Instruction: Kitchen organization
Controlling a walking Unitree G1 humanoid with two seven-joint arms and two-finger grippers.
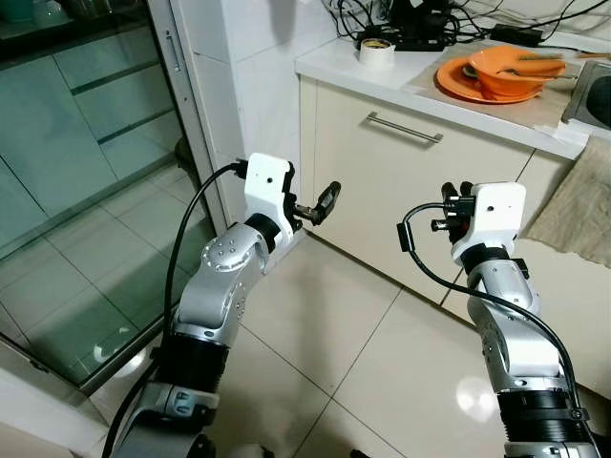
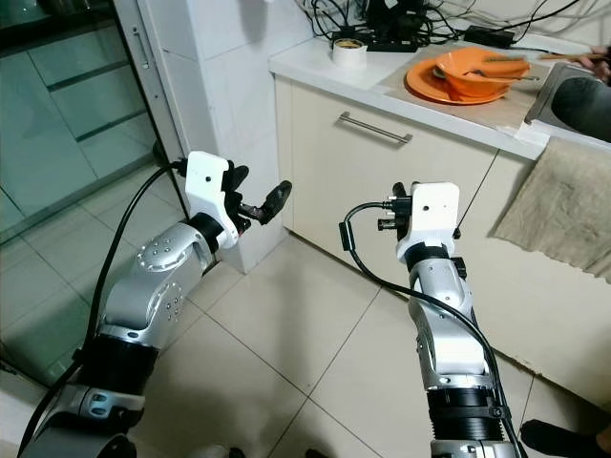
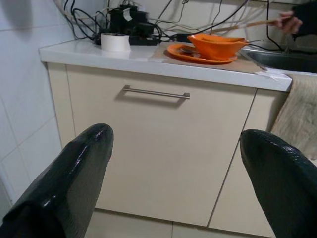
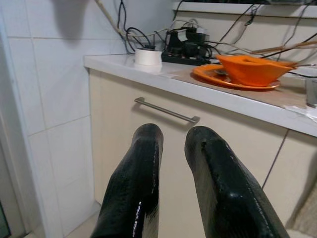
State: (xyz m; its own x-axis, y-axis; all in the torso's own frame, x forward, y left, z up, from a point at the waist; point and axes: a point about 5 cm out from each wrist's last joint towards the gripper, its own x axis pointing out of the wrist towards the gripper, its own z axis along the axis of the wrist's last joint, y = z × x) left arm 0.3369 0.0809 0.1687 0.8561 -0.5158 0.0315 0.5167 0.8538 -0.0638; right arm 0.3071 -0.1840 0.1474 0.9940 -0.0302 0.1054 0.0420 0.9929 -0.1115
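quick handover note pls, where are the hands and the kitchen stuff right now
Left hand: open, empty, raised in front of the cabinet, facing the drawer handle.
Right hand: fingers nearly together, empty, also raised toward the cabinet front.
On the counter: orange bowl sitting on an orange plate with utensils in it, a white tape roll near the corner, a tangle of cables behind. A cloth hangs over the counter edge by the sink. A person's hand is at the far end holding chopsticks.
Done: nothing visibly moved.
Left: all the organizing; nothing is grasped yet.
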